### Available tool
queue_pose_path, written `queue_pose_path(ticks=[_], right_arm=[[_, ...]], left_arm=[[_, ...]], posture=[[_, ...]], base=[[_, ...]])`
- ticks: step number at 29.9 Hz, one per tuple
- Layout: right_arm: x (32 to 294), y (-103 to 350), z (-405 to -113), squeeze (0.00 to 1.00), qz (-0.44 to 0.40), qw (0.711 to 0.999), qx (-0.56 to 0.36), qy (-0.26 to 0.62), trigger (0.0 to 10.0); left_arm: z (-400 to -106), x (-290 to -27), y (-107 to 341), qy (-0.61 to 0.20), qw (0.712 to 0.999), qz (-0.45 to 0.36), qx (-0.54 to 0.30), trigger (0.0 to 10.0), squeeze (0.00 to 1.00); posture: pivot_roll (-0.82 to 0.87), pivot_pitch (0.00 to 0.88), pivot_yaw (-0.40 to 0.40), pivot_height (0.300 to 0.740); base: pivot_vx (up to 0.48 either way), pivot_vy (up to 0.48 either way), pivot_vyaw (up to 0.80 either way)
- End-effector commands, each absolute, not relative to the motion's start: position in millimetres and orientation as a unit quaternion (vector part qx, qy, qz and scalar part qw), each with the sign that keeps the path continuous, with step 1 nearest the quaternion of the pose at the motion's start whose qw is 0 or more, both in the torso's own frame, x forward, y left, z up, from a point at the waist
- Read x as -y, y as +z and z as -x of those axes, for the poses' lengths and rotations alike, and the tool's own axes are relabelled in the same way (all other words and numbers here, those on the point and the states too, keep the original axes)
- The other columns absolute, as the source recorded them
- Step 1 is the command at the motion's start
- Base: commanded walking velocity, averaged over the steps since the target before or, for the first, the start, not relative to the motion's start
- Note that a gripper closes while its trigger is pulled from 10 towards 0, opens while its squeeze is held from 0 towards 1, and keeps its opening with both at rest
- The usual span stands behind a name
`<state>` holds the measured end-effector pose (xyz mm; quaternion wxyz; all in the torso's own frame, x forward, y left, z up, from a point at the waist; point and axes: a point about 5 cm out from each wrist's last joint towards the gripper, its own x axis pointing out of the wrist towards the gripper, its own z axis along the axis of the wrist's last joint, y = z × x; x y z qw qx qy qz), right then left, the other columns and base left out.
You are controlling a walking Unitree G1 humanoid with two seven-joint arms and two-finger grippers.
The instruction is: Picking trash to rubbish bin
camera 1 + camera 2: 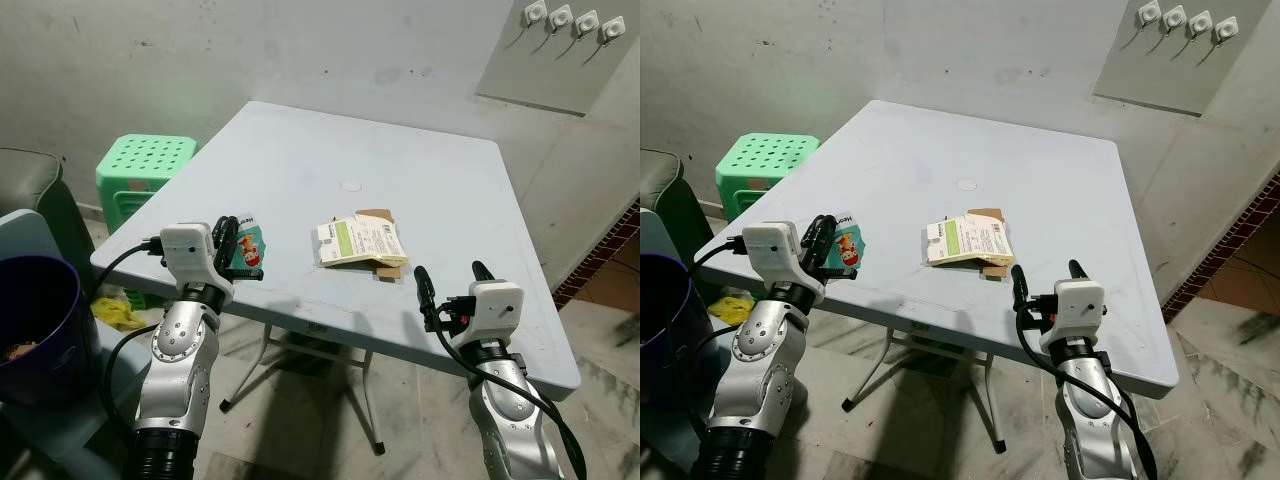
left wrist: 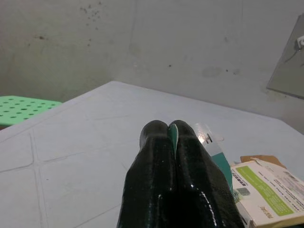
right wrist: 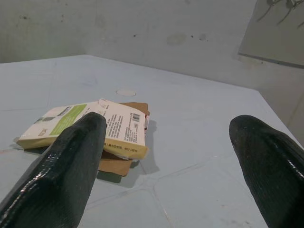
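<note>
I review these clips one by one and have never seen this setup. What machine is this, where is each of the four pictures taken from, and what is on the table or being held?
This is a humanoid robot with two silver arms, each ending in a two-fingered black pincer. The two wide pictures come from a stereo camera in its head, looking down at a pale table. The other two come from cameras on its wrists, looking along the fingers. The left pincer is shut on a small teal wrapper at the table's near left edge. The right pincer is open, over the near edge, holding nothing. A flattened cardboard box lies mid-table. A dark purple bin stands on the robot's left, with a green stool beyond.
</note>
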<state>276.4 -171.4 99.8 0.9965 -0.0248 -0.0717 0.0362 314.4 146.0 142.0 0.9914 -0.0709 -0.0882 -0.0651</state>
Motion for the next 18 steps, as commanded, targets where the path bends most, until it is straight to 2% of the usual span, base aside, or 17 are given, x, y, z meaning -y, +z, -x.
queue_pose_path(ticks=[1, 18], right_arm=[[173.3, 102.9, -278.5, 0.00, 0.036, 0.996, 0.075, 0.036, 10.0], [176.0, 107.5, -281.9, 0.00, 0.038, 0.995, 0.083, 0.027, 10.0]], left_arm=[[-315.2, -143.4, 144.2, -0.075, 0.991, 0.066, 0.090, 10.0, 0.00], [-311.3, -143.8, 138.9, -0.072, 0.992, 0.046, 0.091, 10.0, 0.00]], posture=[[0.01, 0.000, -0.087, 0.740], [0.01, 0.000, -0.088, 0.740]], base=[[0.000, 0.000, 0.80], [0.000, 0.000, 0.80]])
